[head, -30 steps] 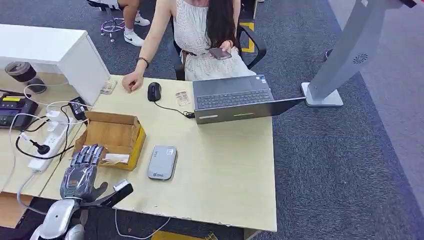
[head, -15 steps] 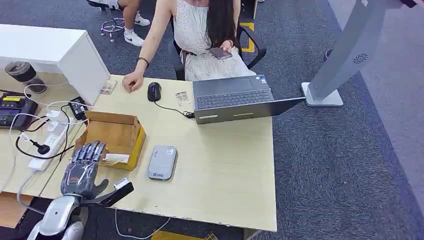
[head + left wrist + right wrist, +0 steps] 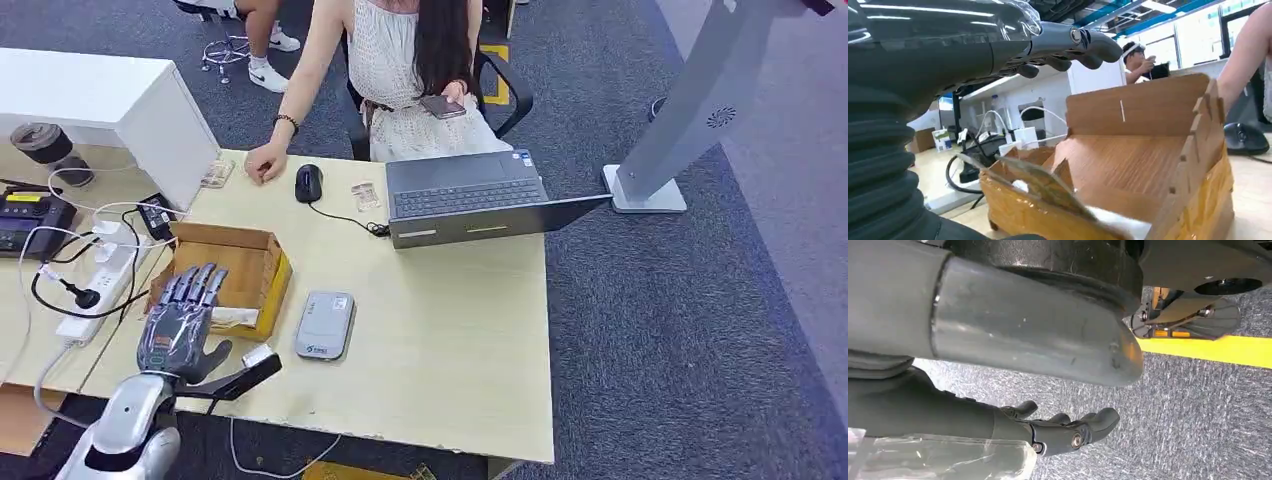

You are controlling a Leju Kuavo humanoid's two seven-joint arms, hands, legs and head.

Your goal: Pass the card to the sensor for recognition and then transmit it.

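Observation:
A white card [image 3: 233, 317] lies in the near end of an open cardboard box [image 3: 250, 262] on the wooden table; in the left wrist view the card [image 3: 1120, 224] shows as a pale strip inside the box [image 3: 1143, 150]. A grey card sensor [image 3: 325, 325] lies flat to the right of the box. My left hand [image 3: 180, 325] hovers at the box's near left corner, fingers [image 3: 1068, 42] stretched out above the box and holding nothing. My right hand [image 3: 1063, 432] hangs over the carpet with loosely spread fingers, empty.
A person [image 3: 400, 50] sits at the far side, one hand resting on the table by a black mouse [image 3: 308, 183]. An open laptop [image 3: 470, 195] lies beyond the sensor. A power strip with cables [image 3: 95, 285] is left of the box. A kiosk stand [image 3: 680, 120] is at the far right.
My left hand has moved forward and a little to the right, so its fingers now reach over the box's near corner. The card, box and sensor have not moved.

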